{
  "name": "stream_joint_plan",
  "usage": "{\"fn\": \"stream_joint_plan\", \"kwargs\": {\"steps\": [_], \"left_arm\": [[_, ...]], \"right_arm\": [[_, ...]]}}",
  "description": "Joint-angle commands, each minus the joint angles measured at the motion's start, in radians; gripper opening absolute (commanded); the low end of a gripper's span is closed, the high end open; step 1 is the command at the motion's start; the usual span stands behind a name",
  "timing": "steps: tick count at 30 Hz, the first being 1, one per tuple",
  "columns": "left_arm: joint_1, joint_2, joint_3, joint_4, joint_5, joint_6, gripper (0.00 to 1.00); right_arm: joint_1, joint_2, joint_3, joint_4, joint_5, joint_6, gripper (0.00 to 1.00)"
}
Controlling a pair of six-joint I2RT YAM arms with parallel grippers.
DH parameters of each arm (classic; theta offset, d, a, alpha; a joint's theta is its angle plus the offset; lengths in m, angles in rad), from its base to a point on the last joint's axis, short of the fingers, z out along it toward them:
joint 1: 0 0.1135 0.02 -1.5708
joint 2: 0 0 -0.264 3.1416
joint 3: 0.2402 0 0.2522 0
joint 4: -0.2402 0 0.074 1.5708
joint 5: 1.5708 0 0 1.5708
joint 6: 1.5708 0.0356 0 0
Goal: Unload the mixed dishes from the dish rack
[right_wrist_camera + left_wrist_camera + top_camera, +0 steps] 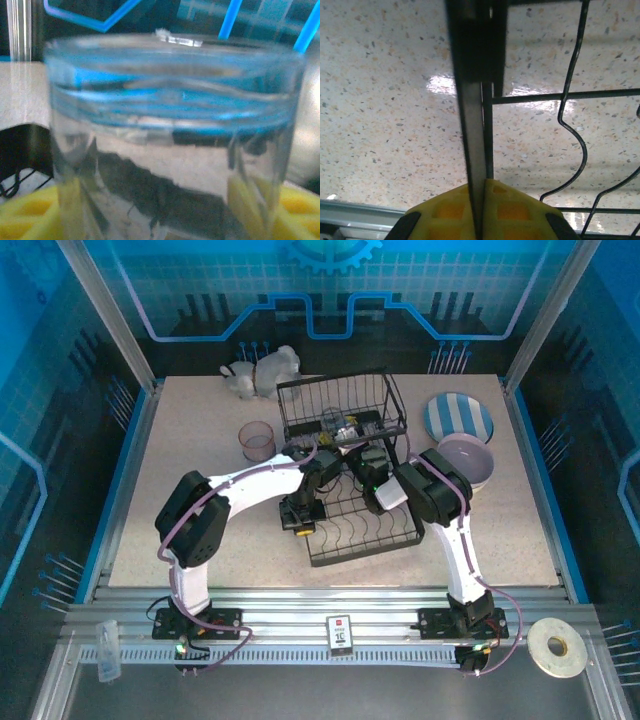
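Yellow-padded left gripper [480,212], bottom centre of its wrist view, is pinched tight on an edge bar of the large black wire dish rack [470,125], probably to steady it. Right gripper [160,215] sits at mid width, pads against both sides of the round translucent blue-grey tumbler [170,125], which stands upside down inside the rack at centre of the overhead view. Tumbler looks light, rigid and slick-walled, so grip across the wall rather than the rim, with a moderate squeeze.
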Motion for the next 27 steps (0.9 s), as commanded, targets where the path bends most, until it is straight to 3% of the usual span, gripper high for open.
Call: {"fn": "stream_joint_plan", "kwargs": {"steps": [1,27], "left_arm": [[0.008,0.018,0.089,0.096,0.038,0.110,0.00],[0.082,0.057,0.133,0.141,0.084,0.101,0.00]], "right_arm": [[0.106,0.027,0.042,0.016,-0.077,-0.241,0.38],[0.146,-0.169,-0.222,0.015,-0.085,-0.200,0.38]]}}
